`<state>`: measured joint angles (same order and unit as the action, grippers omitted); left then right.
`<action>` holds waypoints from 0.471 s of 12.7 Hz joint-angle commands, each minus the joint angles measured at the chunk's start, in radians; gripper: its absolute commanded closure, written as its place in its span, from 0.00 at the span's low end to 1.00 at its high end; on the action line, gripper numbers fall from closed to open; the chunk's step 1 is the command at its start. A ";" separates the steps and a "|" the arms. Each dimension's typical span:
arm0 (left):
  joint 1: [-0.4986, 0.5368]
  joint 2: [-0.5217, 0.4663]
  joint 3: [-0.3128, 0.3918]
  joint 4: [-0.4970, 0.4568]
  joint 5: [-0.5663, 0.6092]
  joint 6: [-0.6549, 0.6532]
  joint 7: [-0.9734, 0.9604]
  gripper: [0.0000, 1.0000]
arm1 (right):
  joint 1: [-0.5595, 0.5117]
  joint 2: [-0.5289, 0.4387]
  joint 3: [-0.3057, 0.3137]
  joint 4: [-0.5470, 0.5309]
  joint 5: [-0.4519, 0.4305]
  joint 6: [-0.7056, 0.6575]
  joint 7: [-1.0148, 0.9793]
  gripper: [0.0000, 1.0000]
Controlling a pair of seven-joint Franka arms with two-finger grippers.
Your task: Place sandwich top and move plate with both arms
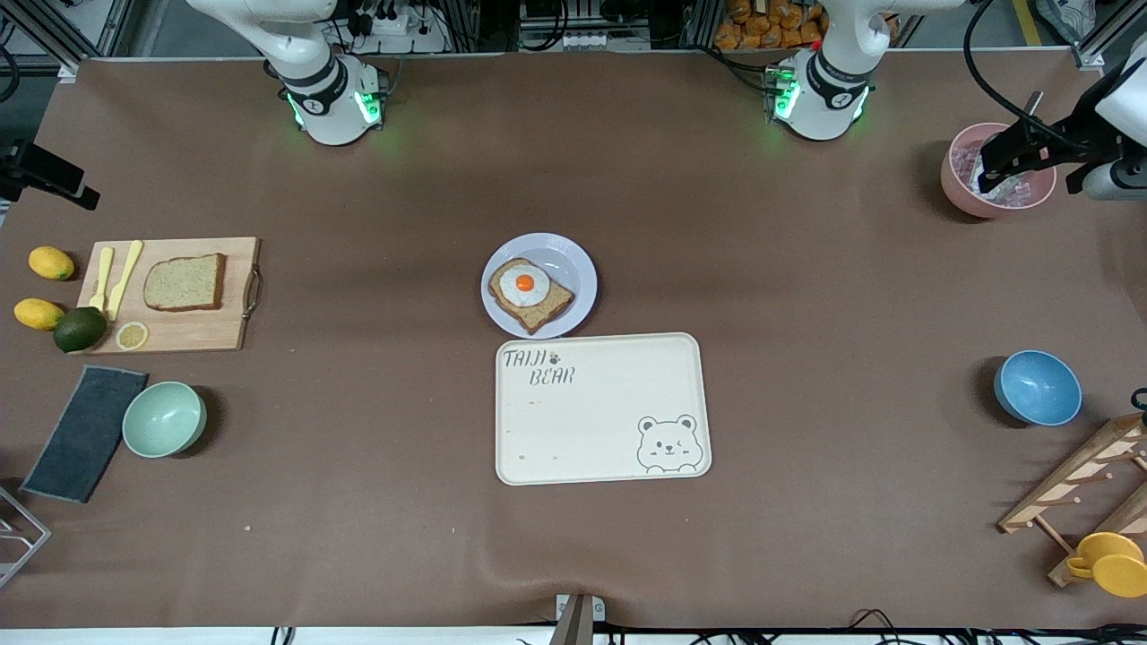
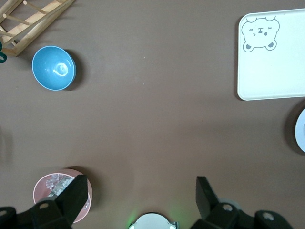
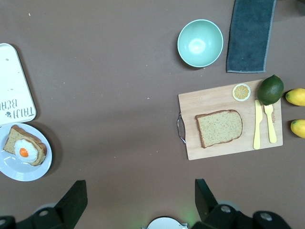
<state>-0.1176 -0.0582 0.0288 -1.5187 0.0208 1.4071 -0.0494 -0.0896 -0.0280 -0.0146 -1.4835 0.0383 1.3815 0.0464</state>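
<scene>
The sandwich top (image 1: 185, 282) (image 3: 219, 128), a plain brown slice, lies flat on a wooden board (image 1: 193, 333) toward the right arm's end of the table. In mid-table the plate (image 1: 573, 269) (image 3: 14, 171) (image 2: 301, 129) bears a like slice topped with a fried egg (image 1: 529, 291). Both hands hang high over the table in front of their bases and are at the edges of the front view. My left gripper (image 2: 140, 180) is open with nothing between its fingers. So is my right gripper (image 3: 140, 183).
A cream bear tray (image 1: 602, 430) lies just nearer the camera than the plate. The board carries a yellow knife and fork, with lemons (image 1: 51, 262), an avocado (image 1: 79, 330), a green bowl (image 1: 164, 419) and a dark cloth (image 1: 85, 433) around. Toward the left arm's end: pink bowl (image 1: 963, 184), blue bowl (image 1: 1037, 387), wooden rack (image 1: 1080, 484).
</scene>
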 commanded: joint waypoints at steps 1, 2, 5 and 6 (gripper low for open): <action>-0.002 0.008 -0.001 0.023 0.022 -0.019 -0.006 0.00 | -0.008 0.008 0.001 0.026 0.005 -0.004 0.009 0.00; -0.005 0.009 -0.001 0.023 0.024 -0.019 -0.012 0.00 | -0.007 0.010 0.001 0.032 0.005 -0.006 0.009 0.00; -0.007 0.024 -0.001 0.026 0.014 -0.017 -0.003 0.00 | -0.004 0.011 0.001 0.032 0.006 -0.006 0.009 0.00; -0.007 0.024 -0.001 0.035 0.013 -0.016 -0.004 0.00 | -0.004 0.011 0.001 0.032 0.008 -0.006 0.010 0.00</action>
<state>-0.1177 -0.0527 0.0286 -1.5184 0.0209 1.4071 -0.0494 -0.0903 -0.0279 -0.0157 -1.4756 0.0383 1.3833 0.0464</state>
